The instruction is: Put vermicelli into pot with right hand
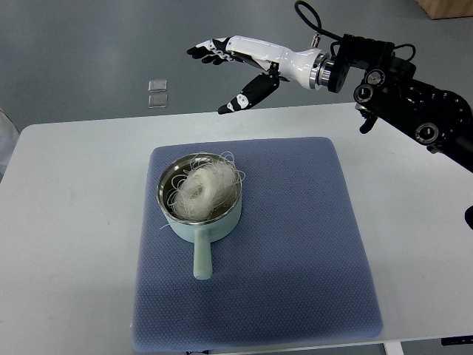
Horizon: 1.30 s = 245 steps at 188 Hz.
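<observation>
The vermicelli (pixel 200 187) lies inside the pot (pixel 168 219), near and left of the right hand (pixel 244 68). The fingers are spread, holding nothing.

1 pot (pixel 194 222), 1 vermicelli nest (pixel 201 188), 1 mat (pixel 295 244), 1 robot hand (pixel 240 63).

Your white-shelled right hand with black fingertips (pixel 235 68) sits at one o'clock, fingers spread and empty, thumb angled down; its black jointed arm (pixel 414 96) enters from three o'clock.
</observation>
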Tool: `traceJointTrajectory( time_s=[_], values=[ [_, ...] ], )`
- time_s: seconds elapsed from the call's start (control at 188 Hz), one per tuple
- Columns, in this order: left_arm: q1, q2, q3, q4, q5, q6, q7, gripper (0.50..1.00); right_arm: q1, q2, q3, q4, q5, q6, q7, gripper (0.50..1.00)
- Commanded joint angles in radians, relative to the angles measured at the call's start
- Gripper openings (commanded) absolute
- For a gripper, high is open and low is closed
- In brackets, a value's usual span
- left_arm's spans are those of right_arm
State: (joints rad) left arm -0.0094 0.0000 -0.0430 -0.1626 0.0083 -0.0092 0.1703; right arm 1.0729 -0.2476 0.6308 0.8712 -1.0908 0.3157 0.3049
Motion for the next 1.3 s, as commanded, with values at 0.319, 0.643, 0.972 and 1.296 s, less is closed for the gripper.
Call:
traceJointTrajectory(
  time_s=[0.319, 0.643, 0.972, 1.296],
  values=[
    [0.0, 0.0, 0.0, 0.0, 0.001, 0.0, 0.0, 1.0, -0.238, 0.027, 0.233, -0.169, 0.604, -0.198, 0.003, 0.926],
    [0.0, 0.0, 0.0, 0.0, -0.001, 0.0, 0.0, 1.0, -0.318, 0.088, 0.234, -0.264, 0.825, -0.244, 0.01, 0.926],
    [0.0, 0.0, -0.002, 0.0, -0.001, 0.0, 0.0, 1.0, -0.349, 0.137, 0.273, -0.267, 0.887, -0.251, 0.068, 0.926],
    [0.002, 0.0, 0.002, 0.002, -0.001, 0.003, 0.0, 1.0, -0.352, 0.159, 0.256, -0.27, 0.871, -0.288, 0.114, 0.928]
  ],
)
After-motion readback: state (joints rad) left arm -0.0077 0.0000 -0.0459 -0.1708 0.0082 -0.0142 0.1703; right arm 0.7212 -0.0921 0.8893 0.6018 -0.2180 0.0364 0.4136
